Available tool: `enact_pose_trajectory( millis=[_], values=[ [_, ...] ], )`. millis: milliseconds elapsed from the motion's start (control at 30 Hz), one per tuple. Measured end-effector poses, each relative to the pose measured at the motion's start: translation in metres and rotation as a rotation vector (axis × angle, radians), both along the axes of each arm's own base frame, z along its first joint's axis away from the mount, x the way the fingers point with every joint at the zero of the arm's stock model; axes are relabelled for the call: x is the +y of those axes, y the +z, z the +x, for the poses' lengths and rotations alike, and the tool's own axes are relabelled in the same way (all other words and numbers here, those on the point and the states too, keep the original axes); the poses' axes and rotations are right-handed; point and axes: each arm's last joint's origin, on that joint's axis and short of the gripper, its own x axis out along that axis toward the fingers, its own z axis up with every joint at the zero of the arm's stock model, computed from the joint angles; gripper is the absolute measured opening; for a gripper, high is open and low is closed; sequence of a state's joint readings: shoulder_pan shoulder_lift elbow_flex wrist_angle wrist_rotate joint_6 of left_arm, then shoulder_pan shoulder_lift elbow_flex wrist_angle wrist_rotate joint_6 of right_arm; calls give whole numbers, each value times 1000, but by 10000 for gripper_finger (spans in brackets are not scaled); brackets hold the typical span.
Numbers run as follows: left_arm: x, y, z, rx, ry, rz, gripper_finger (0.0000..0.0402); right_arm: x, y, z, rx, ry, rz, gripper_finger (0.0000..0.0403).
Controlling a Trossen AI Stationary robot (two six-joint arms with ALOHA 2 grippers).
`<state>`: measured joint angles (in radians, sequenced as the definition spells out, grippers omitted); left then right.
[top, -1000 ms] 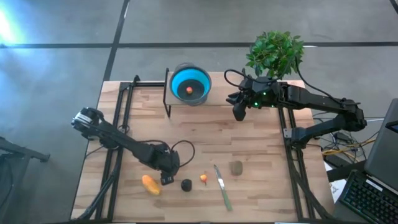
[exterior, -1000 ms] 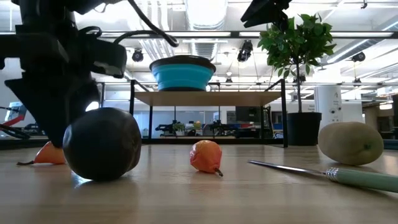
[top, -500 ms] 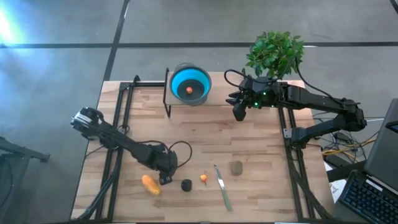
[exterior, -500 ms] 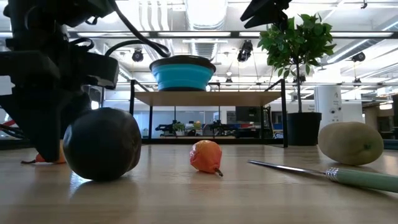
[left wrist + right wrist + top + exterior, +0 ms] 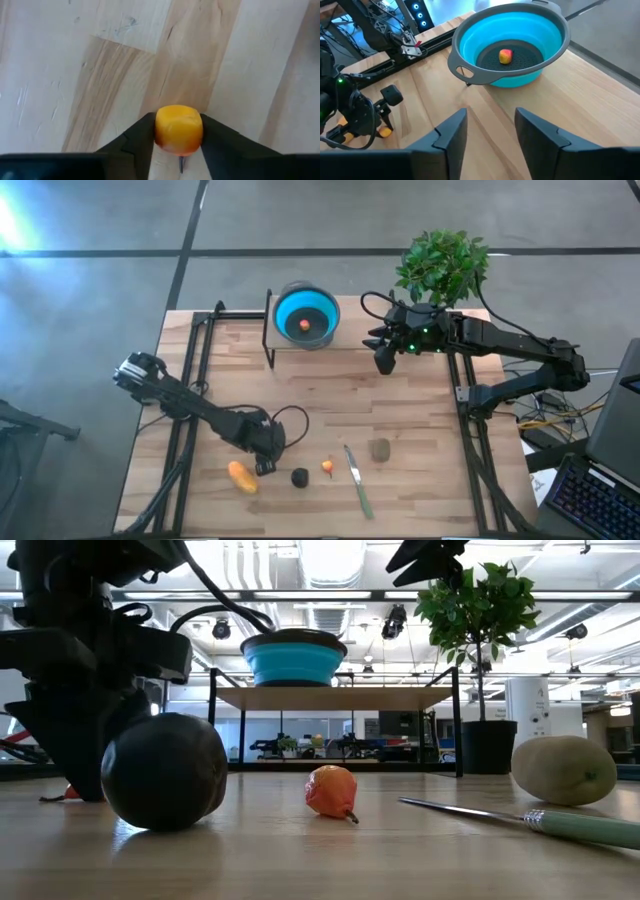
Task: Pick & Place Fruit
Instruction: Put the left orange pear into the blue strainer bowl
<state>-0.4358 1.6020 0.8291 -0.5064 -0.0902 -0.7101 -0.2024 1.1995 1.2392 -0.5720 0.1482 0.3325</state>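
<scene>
The elongated orange-yellow fruit (image 5: pixel 240 477) lies on the wooden table near its front left. My left gripper (image 5: pixel 256 468) stands beside it, shut on a small stemmed yellow-orange fruit. Also lying on the table are the black round fruit (image 5: pixel 299 476), the tiny orange fruit (image 5: pixel 329 467) and the olive-brown oval fruit (image 5: pixel 380 449). A tiny red fruit (image 5: pixel 505 55) sits inside the blue bowl (image 5: pixel 305 316). My right gripper (image 5: pixel 490 125) hangs open in the air, to the right of the bowl, with nothing between its fingers. My left gripper pinches the small stemmed fruit by its two opposite sides (image 5: pixel 160 131) between its two fingers (image 5: pixel 135 142). The fingers come steeply from above and lie across the fruit. The fruit rests on the table.
A slim green-handled knife (image 5: pixel 358 482) lies between the tiny orange fruit and the olive-brown one. The bowl stands on a raised shelf (image 5: pixel 335 696) at the far edge. A potted plant (image 5: pixel 445 265) stands at the back right. Black rails (image 5: pixel 190 370) run along both table sides.
My left gripper has come down a little over the small stemmed fruit. In the low view the gripper now hides nearly all of that small fruit. The other fruit has stayed where it was.
</scene>
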Motion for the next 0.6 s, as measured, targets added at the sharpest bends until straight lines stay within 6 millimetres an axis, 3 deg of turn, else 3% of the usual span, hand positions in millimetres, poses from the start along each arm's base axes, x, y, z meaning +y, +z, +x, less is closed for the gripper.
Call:
enact_pose_trajectory(
  millis=[167,400,600],
  values=[
    [0,0,0,0,-3,1,103,0,0,0,0,0,0,169],
    [0,1,0,-3,4,-8,108,2,0,1,-10,40,40,173],
    [-2,12,1,-35,-3,-54,99,9,0,2,-22,93,93,153]
  ],
)
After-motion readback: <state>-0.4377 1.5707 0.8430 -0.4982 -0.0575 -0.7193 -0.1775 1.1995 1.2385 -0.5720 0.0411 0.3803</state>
